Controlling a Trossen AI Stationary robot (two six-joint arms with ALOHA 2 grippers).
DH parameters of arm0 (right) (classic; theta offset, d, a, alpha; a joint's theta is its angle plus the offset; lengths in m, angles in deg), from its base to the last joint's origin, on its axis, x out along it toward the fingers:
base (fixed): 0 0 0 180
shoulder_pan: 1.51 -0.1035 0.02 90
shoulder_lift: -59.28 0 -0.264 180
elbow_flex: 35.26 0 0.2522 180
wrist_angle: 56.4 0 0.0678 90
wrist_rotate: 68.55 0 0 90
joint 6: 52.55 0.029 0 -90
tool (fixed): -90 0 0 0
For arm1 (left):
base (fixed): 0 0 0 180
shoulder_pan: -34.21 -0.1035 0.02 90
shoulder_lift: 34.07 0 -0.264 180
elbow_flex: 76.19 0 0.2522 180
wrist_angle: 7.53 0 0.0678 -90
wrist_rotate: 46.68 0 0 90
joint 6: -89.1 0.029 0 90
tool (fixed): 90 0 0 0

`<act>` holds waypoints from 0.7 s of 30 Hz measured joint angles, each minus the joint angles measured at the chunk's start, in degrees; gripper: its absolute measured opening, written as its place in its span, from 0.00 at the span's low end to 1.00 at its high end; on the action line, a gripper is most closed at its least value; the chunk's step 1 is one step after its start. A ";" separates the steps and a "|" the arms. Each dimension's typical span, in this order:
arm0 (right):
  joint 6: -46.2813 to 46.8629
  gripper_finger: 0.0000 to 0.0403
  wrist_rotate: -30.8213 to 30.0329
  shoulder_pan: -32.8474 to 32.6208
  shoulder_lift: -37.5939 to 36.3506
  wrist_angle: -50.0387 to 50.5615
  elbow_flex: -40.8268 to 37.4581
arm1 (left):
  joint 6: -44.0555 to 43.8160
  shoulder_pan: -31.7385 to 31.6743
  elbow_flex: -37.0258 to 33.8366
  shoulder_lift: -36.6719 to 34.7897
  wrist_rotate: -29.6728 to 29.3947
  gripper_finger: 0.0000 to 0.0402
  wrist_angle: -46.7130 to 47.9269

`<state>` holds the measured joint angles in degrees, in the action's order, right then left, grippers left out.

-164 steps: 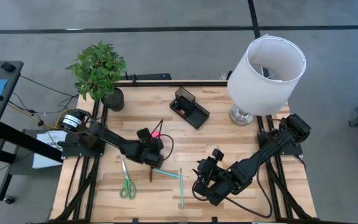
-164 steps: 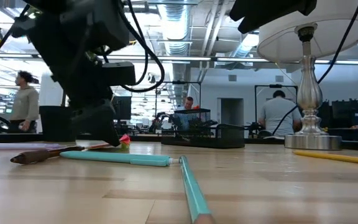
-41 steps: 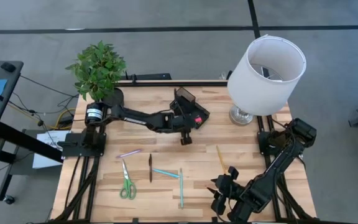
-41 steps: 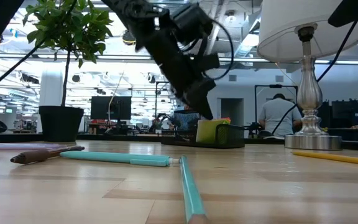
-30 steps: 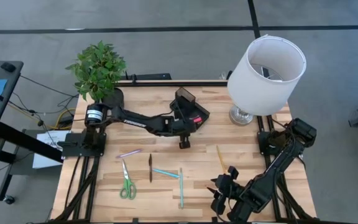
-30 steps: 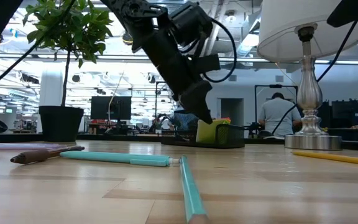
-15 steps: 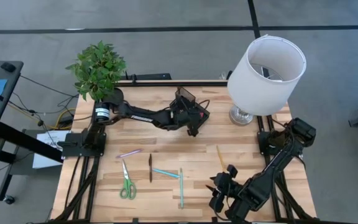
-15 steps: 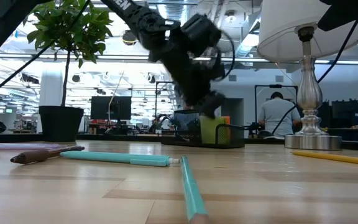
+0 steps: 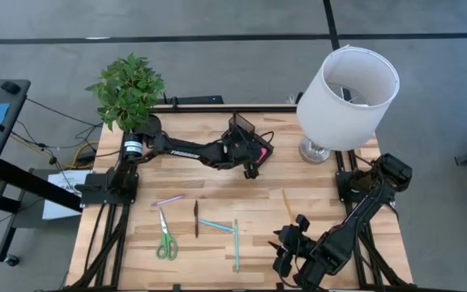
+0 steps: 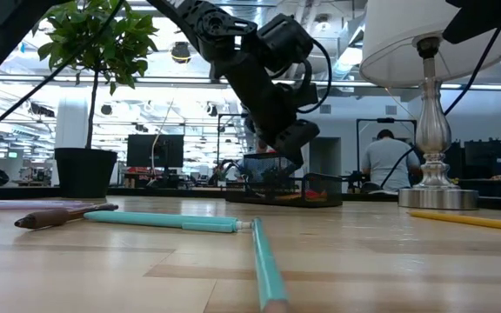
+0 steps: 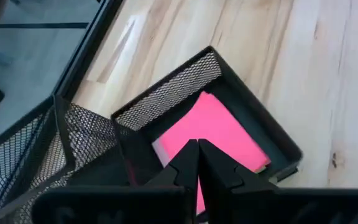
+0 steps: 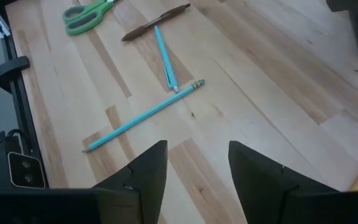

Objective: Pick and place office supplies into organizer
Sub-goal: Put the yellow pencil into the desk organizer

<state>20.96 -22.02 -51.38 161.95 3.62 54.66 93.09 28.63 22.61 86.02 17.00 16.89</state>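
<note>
Organizer: the black mesh organizer (image 9: 248, 139) stands toward the far side of the tabletop (image 9: 323, 182), just beside the base of the white lamp (image 9: 347, 96); its taller slotted section and low tray both show in the left wrist view.
Sticky-note pad: the pink sticky-note pad (image 11: 213, 140) lies flat in the low tray, corner toward the mesh wall, no finger on it; I judge it placed.
Left end effector: the left end effector (image 11: 197, 167) hangs directly above the pad with its fingers pressed together on nothing, probably closed to clear the tray walls.
Supplies not yet stored: green-handled scissors (image 9: 165, 238), a dark pen (image 9: 196, 219), a short teal pen (image 9: 216, 225) and a long teal pencil (image 9: 236, 244) lie in a loose group on the near side, well apart from the organizer; a pale pen (image 9: 169, 199) lies just beyond the scissors, and a yellow pencil (image 9: 287, 206) lies alone nearer the right arm.
Right end effector: the right end effector (image 12: 194, 165) waits at the near right edge, fingers spread and empty, aimed toward the teal pencil (image 12: 143, 116).
Progress: early, by my reckoning; one item in, six outside.
Potted plant: the potted plant (image 9: 128, 93) sits at the far left corner, clear of the work.
</note>
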 joint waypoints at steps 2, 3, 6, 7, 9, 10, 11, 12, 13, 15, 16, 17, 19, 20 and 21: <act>0.00 0.41 0.00 0.00 0.00 0.00 0.00 | -0.08 0.86 0.00 0.00 -0.01 0.00 0.64; 0.02 0.41 0.00 0.00 0.00 -0.02 0.00 | -0.10 1.44 0.00 0.00 0.03 0.00 1.13; 0.02 0.41 0.00 -0.02 0.00 -0.02 0.00 | -0.15 3.51 0.00 -0.02 0.08 0.00 3.12; 0.04 0.41 0.00 -0.02 0.00 -0.02 0.00 | 0.15 4.29 -0.01 -0.20 0.08 0.00 4.00; 0.36 0.41 -0.02 -0.02 0.00 -0.02 0.00 | 0.98 6.04 -0.07 -1.27 0.08 0.00 5.86; 1.04 0.41 -0.13 -0.02 0.00 -0.08 -0.11 | 1.17 7.02 -0.07 -2.29 0.10 0.00 7.31; 2.05 0.41 -0.21 -0.02 0.00 -0.07 -0.42 | 1.22 7.93 -0.07 -3.67 0.10 0.00 9.06; 3.08 0.41 -0.22 -0.02 -0.02 0.09 -0.88 | 1.21 8.84 -0.07 -5.29 0.10 0.00 11.26; 4.23 0.41 -0.19 -0.05 -0.02 0.45 -1.51 | 1.18 9.68 -0.07 -6.83 0.08 0.00 13.59; 8.55 0.41 -0.12 -0.26 -0.02 2.31 -2.46 | 1.17 11.28 -0.05 -10.43 0.13 0.00 19.22; 11.68 0.41 -0.05 -0.42 -0.02 4.59 -2.65 | 1.14 12.01 -0.07 -12.02 0.15 0.00 22.10; 15.22 0.41 0.11 -0.52 -0.02 7.54 -2.69 | 1.16 12.78 -0.05 -14.07 0.29 0.00 24.53; 21.78 0.41 0.28 -1.12 0.00 12.67 -2.73 | 1.62 13.96 -0.07 -17.66 0.33 0.00 29.82; 24.20 0.41 0.49 -1.43 -0.02 14.49 -2.73 | 1.59 14.54 -0.07 -19.67 0.25 0.00 31.93; 25.51 0.41 1.05 -1.74 0.00 15.24 -2.73 | 0.82 14.96 -0.07 -21.41 0.06 0.00 33.84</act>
<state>46.47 -20.96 -53.12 161.95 18.86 51.93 93.91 43.59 22.54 64.61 17.06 50.73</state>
